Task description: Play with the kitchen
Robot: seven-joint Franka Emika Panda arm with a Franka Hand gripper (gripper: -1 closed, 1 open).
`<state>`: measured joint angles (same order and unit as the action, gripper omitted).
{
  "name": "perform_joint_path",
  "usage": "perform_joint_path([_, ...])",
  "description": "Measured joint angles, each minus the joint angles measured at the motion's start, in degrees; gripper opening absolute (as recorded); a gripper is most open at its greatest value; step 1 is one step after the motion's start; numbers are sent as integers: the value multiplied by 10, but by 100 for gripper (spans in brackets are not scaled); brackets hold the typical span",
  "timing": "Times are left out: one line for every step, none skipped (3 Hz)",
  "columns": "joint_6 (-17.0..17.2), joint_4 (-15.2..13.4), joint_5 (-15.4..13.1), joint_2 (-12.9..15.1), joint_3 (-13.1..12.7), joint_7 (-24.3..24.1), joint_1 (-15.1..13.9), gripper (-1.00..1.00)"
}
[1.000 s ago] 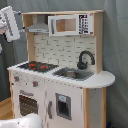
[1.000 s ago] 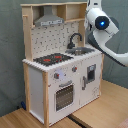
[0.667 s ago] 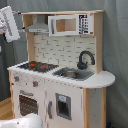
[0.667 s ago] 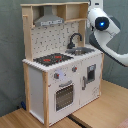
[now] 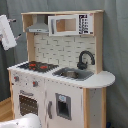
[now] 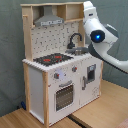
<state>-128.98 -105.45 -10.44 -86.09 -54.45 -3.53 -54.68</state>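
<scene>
Grey curtain hung behind the kitchen (image 5: pixel 60 75), which stood on a wooden floor (image 6: pixel 95 107) in both exterior views. Its sink (image 5: pixel 74 74) sat in the white counter beside the black faucet (image 5: pixel 85 59) and looked empty; the stovetop (image 6: pixel 52 59) carried nothing. Bare floor lay before the oven door (image 6: pixel 64 96). White arm segments (image 6: pixel 97 32) hung at the second exterior view's right, close to the counter's edge; whether the jaws were open or closed could not be told
</scene>
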Motion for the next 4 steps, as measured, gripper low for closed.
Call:
perform_joint_path([0, -16, -30, 0, -39, 6, 32, 100])
perform_joint_path([0, -32, -56, 0, -77, 16, 64, 100])
perform_joint_path([-4, -44, -82, 1, -110, 42, 93, 100])
perform_joint_path([-15, -56, -108, 1, -140, 77, 111, 100])
